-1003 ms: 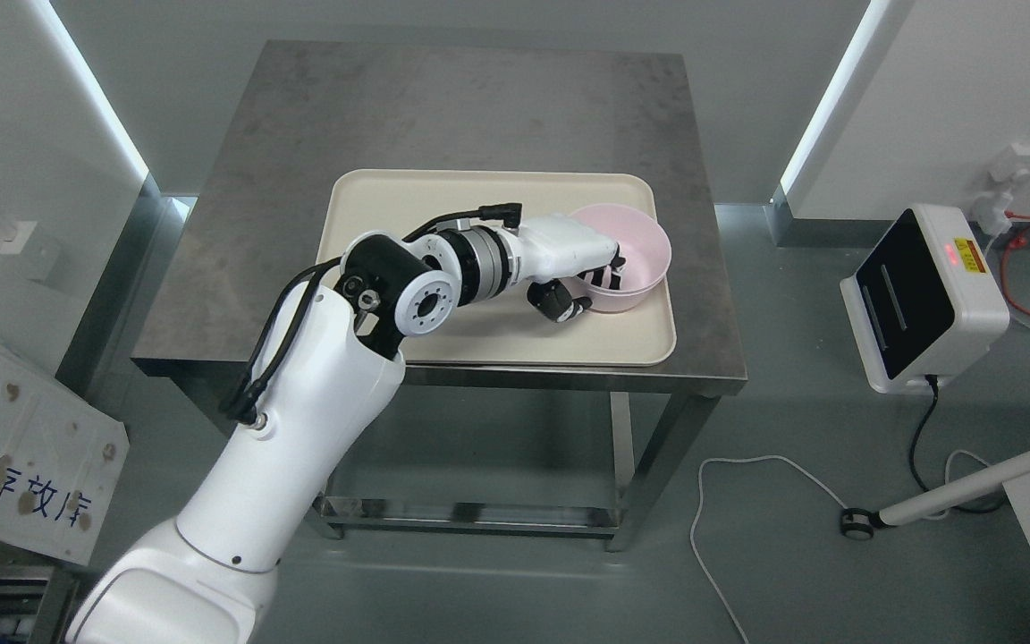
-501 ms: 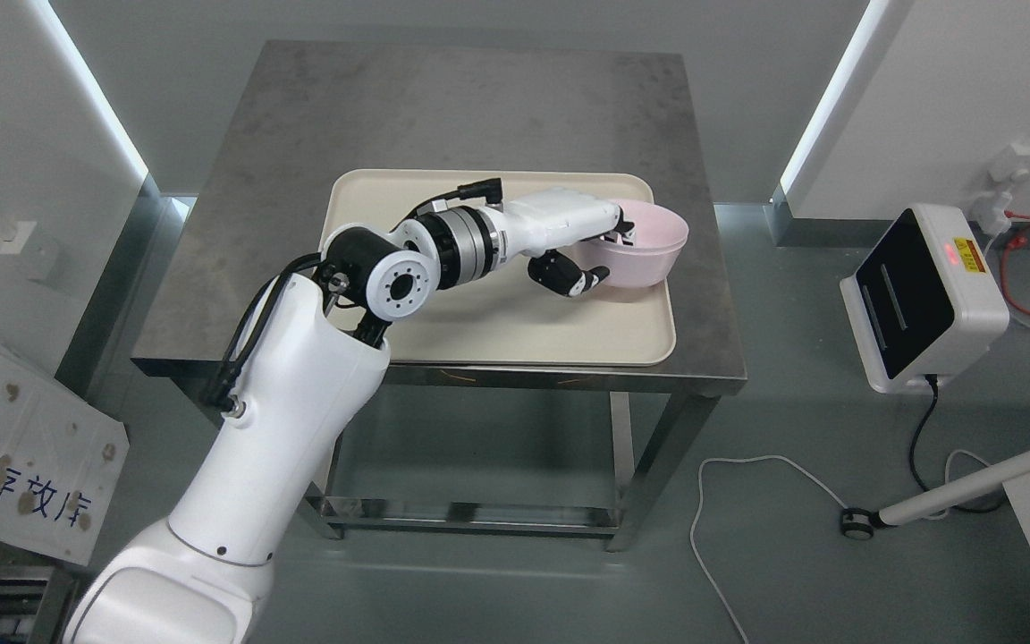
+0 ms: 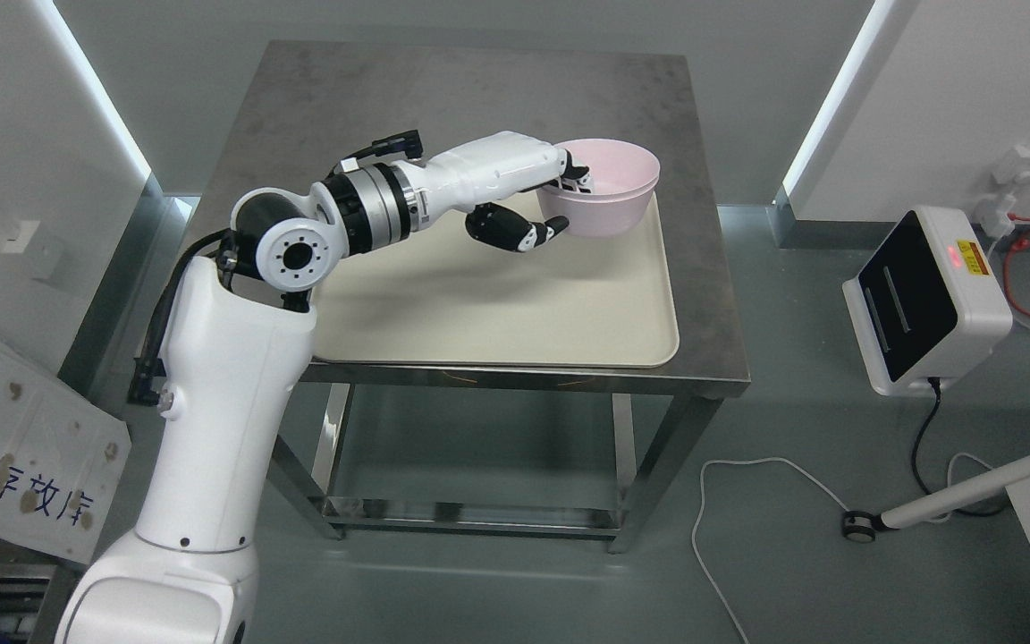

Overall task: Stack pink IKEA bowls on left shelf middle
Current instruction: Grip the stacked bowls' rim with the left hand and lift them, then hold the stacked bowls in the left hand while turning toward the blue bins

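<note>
A pink bowl hangs in the air above the far right corner of the cream tray, roughly level. My left hand is shut on the bowl's left rim, with fingers inside the bowl and the black-and-white thumb pressed against its outer wall. The white left arm rises from the lower left and reaches across the tray. No shelf and no other pink bowl show in this view. The right arm is out of sight.
The tray lies on a dark grey metal table with a lower rack. A white device with a cable stands on the floor at right. A white panel with blue print leans at the lower left.
My left hand has lifted the pink bowl off the tray and carried it up and away from me. The arm has straightened upward. The tray now lies bare.
</note>
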### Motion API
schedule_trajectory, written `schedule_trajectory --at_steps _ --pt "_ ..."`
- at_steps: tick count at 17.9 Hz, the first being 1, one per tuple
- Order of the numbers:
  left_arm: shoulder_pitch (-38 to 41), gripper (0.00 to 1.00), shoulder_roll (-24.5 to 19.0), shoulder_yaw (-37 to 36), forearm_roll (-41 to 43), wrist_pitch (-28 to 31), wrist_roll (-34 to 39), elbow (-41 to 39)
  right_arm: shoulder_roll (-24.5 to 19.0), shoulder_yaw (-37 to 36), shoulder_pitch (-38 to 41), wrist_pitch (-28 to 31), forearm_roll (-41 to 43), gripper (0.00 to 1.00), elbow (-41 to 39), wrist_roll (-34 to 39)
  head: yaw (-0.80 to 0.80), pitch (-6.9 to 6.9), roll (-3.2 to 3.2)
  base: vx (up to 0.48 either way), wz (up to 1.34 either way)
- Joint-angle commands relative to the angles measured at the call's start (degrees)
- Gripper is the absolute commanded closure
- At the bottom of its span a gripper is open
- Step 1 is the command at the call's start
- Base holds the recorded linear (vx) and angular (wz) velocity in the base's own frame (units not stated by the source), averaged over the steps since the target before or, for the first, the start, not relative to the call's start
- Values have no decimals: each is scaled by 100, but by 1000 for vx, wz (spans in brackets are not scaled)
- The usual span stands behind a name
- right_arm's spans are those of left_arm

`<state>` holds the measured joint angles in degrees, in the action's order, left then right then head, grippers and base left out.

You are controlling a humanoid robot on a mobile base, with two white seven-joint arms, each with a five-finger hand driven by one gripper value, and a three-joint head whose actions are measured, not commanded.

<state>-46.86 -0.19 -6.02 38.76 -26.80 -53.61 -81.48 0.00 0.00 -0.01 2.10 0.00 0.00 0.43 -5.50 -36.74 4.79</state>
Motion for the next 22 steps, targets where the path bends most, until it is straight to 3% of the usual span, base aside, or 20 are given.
schedule_trajectory --at_steps 1,9,22 --pt "299 98 -236 2183 -551 -1045 -447 -385 100 -70 168 -8 0 0 -193 -8 0 0 0 2 28" --pt "1143 97 -1009 2193 -2126 -1820 -668 -553 100 -70 168 -8 0 0 -193 -8 0 0 0 -113 25" --pt "1267 97 -1124 2211 -2188 -1820 -651 -579 100 -62 168 -8 9 0 -193 -8 0 0 0 -349 23"
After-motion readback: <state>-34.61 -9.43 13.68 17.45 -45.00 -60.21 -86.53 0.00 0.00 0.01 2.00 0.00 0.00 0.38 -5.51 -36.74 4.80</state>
